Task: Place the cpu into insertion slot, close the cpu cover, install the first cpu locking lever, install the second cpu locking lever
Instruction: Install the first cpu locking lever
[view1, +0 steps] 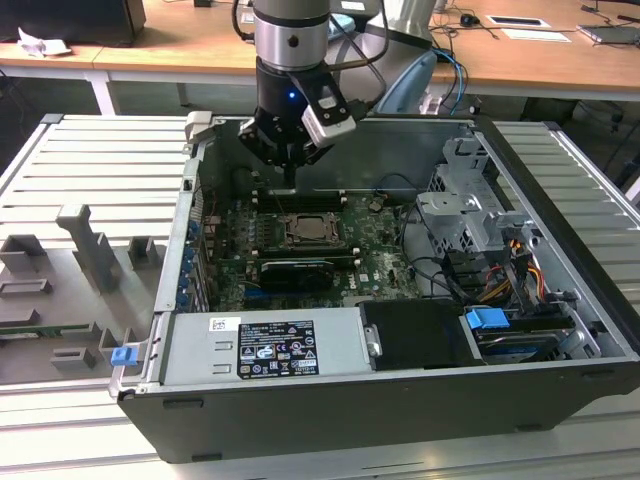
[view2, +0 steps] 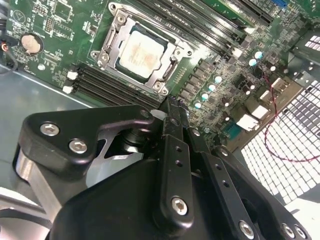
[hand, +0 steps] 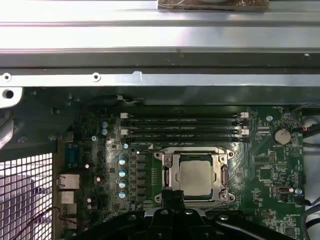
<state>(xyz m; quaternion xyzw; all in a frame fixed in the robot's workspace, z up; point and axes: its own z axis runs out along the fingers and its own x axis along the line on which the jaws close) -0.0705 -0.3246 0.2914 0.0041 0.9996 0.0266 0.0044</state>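
Arm is held upright over the open computer case (view1: 560, 330), gripper (view1: 290, 177) pointed straight down, fingers pressed together, nothing pinched. The cpu (view2: 136, 50) is seated in the insertion slot (view2: 168, 67), below and just beyond the gripper tips in both wrist views, apart from them. The cpu cover (view2: 112, 47) is seen lying flat, framing the chip. Memory slots (view2: 115, 85) sit between gripper and slot.

Silver-grey cylindrical arm (view1: 290, 35), black wrist section, small blue light (view1: 291, 97). Grey-white camera block (view1: 328, 115) bolted at its side; black cables (view1: 377, 45) loop behind. Black gripper (view2: 172, 106): matte linkage bars, silver hex screws (view2: 50, 130), slim fingers (view2: 172, 150) drilled with small holes
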